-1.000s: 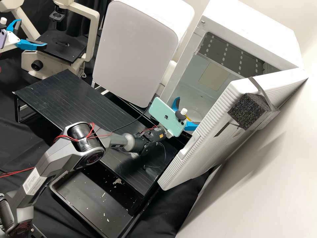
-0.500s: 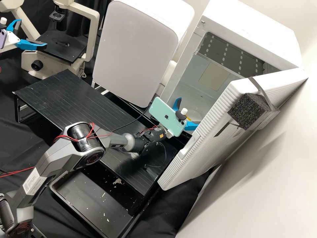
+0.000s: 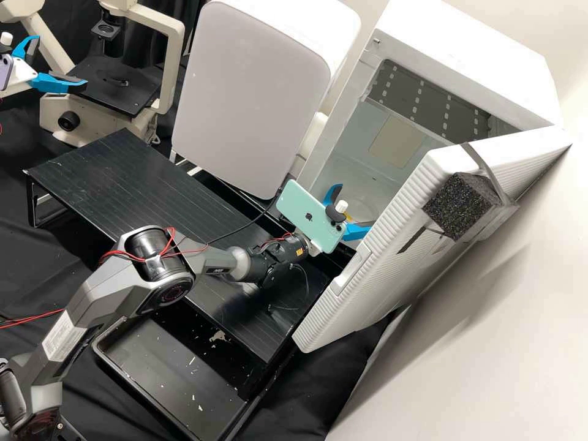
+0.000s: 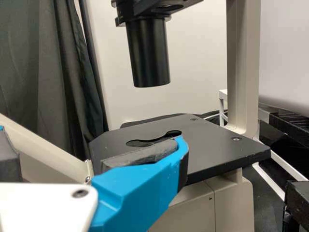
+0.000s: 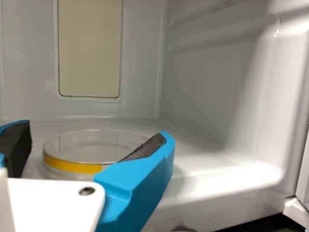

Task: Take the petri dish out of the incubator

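Observation:
At the mouth of the opened white incubator (image 3: 465, 67), the right gripper (image 3: 354, 208) stands open in the high view, beside the clear petri dish (image 3: 365, 212). In the right wrist view the dish (image 5: 96, 145), banded with yellow tape, lies flat on the incubator's floor. The right gripper (image 5: 95, 131) has its two fingers apart there, the dish showing between and beyond them; whether they touch it I cannot tell. The left gripper (image 3: 61, 60) is open by the microscope at the upper left. In the left wrist view the left gripper (image 4: 91, 133) is before the microscope stage (image 4: 212, 145).
The ribbed incubator door (image 3: 380, 245) stands swung open beside the right gripper. A grey-fronted white device (image 3: 251, 98) is on the incubator's other side. A black raised platform (image 3: 135, 184) spans the bench, with a black tray (image 3: 165, 380) lower in front.
The right gripper's fingers have drawn somewhat closer together at the incubator, the upper one shifting rightward in the high view. The left gripper has stayed put.

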Robot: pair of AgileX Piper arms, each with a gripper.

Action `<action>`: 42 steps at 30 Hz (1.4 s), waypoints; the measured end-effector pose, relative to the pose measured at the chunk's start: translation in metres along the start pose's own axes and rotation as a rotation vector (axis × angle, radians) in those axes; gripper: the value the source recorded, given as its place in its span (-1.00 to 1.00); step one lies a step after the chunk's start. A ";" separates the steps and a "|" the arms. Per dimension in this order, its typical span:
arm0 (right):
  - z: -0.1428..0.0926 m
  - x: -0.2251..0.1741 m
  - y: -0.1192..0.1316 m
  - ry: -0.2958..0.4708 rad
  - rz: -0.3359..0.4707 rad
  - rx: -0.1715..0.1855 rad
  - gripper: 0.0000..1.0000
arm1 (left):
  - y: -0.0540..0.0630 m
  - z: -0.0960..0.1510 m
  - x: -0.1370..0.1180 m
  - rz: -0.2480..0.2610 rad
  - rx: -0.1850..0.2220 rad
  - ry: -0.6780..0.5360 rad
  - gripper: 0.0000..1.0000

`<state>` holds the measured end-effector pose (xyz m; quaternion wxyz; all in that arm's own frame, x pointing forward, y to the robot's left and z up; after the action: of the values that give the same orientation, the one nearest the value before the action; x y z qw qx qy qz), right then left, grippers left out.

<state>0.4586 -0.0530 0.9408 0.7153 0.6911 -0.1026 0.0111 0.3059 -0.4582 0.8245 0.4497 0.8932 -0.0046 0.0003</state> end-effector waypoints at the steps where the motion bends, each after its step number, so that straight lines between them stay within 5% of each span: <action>1: 0.000 0.000 0.000 0.000 0.000 0.000 -1.00 | 0.000 0.000 0.000 0.000 0.000 0.000 1.00; 42: -0.002 -0.022 0.008 0.006 0.002 0.032 -1.00 | 0.000 0.000 0.000 0.000 0.000 0.000 1.00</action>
<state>0.4362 -0.0482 0.9449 0.7045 0.7023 -0.1010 0.0152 0.3059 -0.4582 0.8245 0.4497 0.8932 -0.0046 0.0003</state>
